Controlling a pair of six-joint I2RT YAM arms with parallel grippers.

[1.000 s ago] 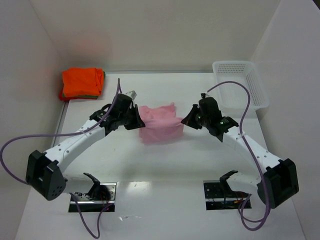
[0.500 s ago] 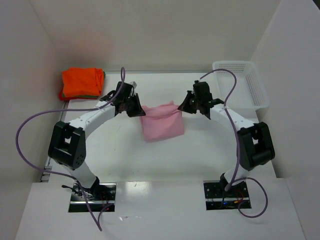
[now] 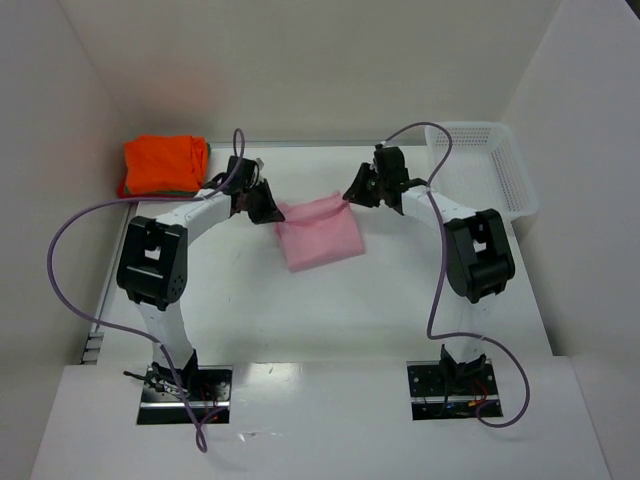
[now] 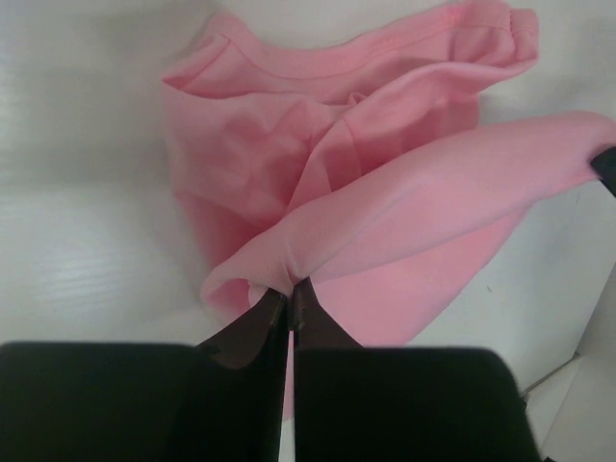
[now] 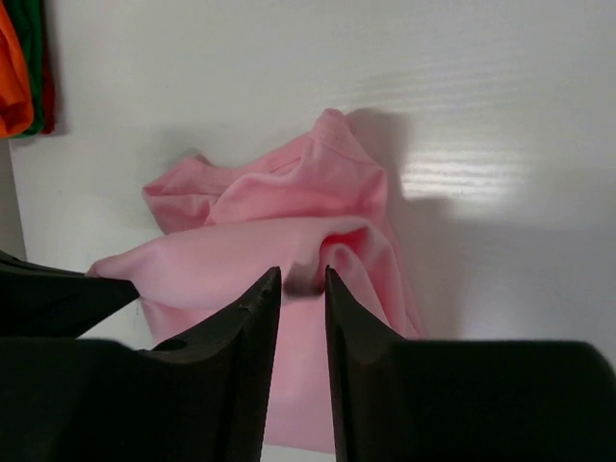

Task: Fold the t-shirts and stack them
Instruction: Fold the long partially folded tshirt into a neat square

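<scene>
One pink t-shirt — in left tool

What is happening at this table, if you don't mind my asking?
The robot is folding a pink t-shirt in the middle of the table. The left end effector is clamped on one end of a lifted fold; the right end effector has its jaws slightly apart at the other. A folded orange t-shirt lies in the far left corner.
</scene>
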